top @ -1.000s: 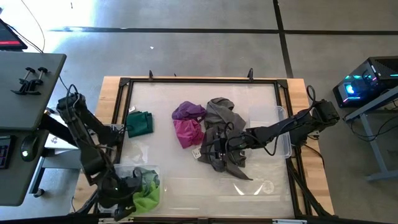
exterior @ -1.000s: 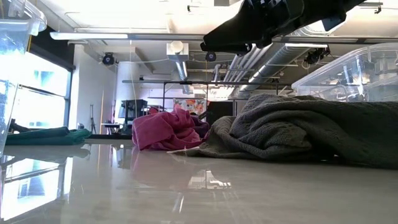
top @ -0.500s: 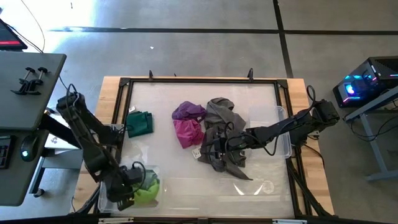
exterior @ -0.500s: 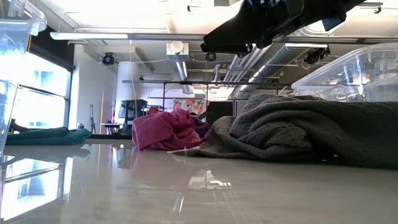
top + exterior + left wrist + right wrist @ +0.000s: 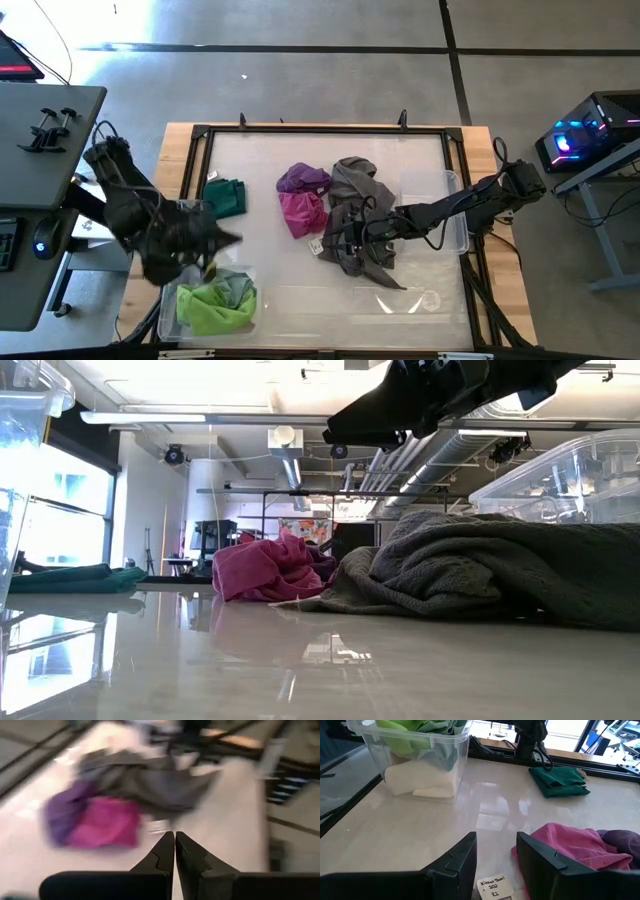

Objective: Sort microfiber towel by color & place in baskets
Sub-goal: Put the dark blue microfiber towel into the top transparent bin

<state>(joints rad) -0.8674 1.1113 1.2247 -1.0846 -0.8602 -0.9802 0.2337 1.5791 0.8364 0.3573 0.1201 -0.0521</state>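
The near-left basket (image 5: 170, 305) holds a lime green towel (image 5: 215, 305), a greyish-green one and a white one (image 5: 422, 780). My left gripper (image 5: 228, 240) hovers above the table just beyond that basket, shut and empty (image 5: 174, 845). On the table lie a dark green towel (image 5: 225, 197), a purple towel (image 5: 303, 178), a magenta towel (image 5: 302, 212) and a grey towel (image 5: 355, 215). My right gripper (image 5: 335, 240) hangs open over the grey towel's left edge; in its wrist view the fingers (image 5: 495, 850) stand apart with nothing between them. A second transparent basket (image 5: 445, 210) sits at the right.
A white paper label (image 5: 495, 887) lies by the magenta towel (image 5: 570, 845). A black frame (image 5: 320, 130) rims the tabletop. Bare tabletop lies between the near-left basket and the towel pile, and along the near edge. The right arm (image 5: 430, 400) passes overhead in the low view.
My left arm has risen out of the near-left basket and drawn back toward the far edge, its gripper now pointing toward the table's middle. The lime green towel has stayed in the basket, lying uncovered. My right arm has kept still.
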